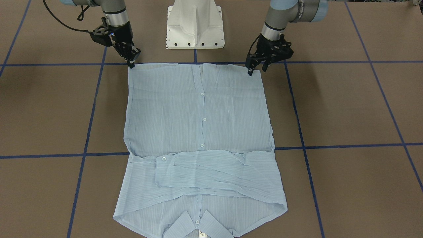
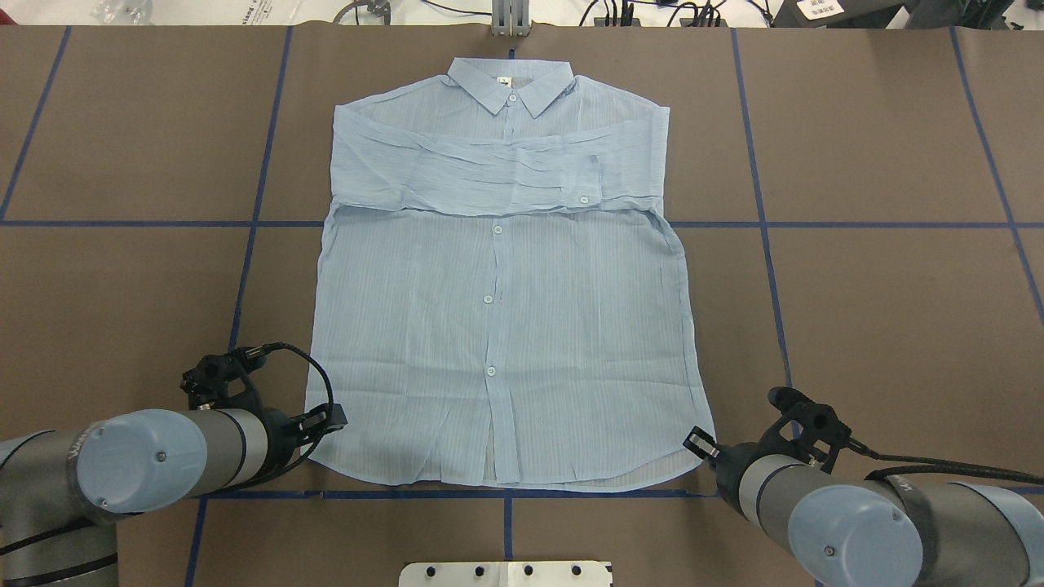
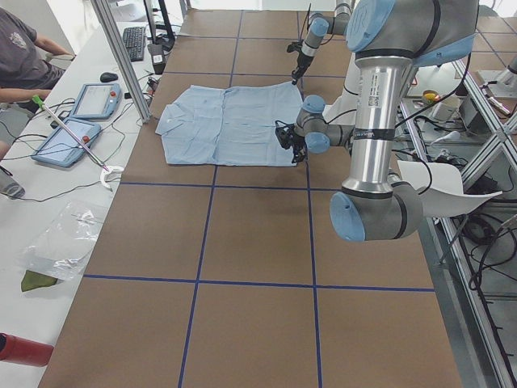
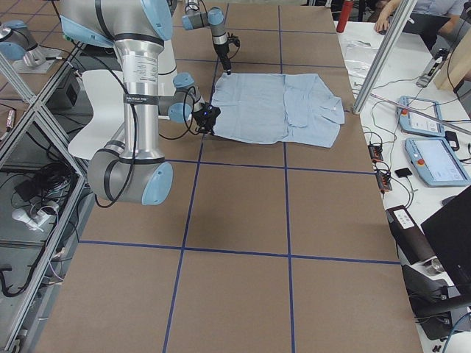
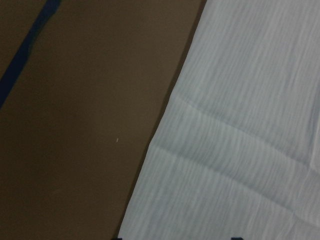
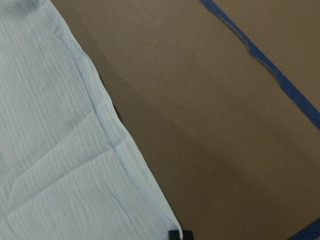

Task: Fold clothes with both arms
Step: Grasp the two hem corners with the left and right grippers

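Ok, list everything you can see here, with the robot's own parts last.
shirt: one, pale blue, flat on the table, collar away from the robot, sleeves folded across the chest.
table: one, brown, under the shirt.
tape lines: several, blue, a grid on the table.
tablets: two, blue-grey, on the side bench.
bottle: one, red, at the bench's end.
people: two, one in a dark grey top, one in a lighter top, seated by the bench.
base: one, white, between the arms.
arms: two, grey with light-blue caps, either side of the base.
left gripper: one, black, at a hem corner, fingers apart.
right gripper: one, black, at the other hem corner; shut.
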`<state>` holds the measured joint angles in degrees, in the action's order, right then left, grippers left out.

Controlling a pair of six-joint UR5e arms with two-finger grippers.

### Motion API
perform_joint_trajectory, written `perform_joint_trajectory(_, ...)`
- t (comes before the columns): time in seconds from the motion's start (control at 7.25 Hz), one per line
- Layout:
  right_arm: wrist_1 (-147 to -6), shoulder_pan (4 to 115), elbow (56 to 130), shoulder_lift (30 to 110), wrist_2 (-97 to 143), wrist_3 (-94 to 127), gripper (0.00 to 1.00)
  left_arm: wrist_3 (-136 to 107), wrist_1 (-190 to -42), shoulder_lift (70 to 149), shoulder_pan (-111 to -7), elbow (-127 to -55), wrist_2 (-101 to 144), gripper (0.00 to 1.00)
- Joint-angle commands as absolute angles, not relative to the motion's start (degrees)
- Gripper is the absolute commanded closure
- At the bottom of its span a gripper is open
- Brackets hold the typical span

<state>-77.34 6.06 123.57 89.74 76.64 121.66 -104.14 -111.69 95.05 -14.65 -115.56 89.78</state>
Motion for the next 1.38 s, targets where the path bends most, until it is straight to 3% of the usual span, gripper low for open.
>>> perform_joint_trajectory(0.0,-77.34,6.06,123.57,89.74,76.64,121.64,1.0,-104.15,-111.53,95.18,-14.5,-114.0,89.82,0.22)
perform_joint_trajectory(1.24,-77.43,6.06,124.45,89.74,76.73,121.64,1.0,-104.24,-111.36,95.1,-13.54,-114.43,89.91,0.42)
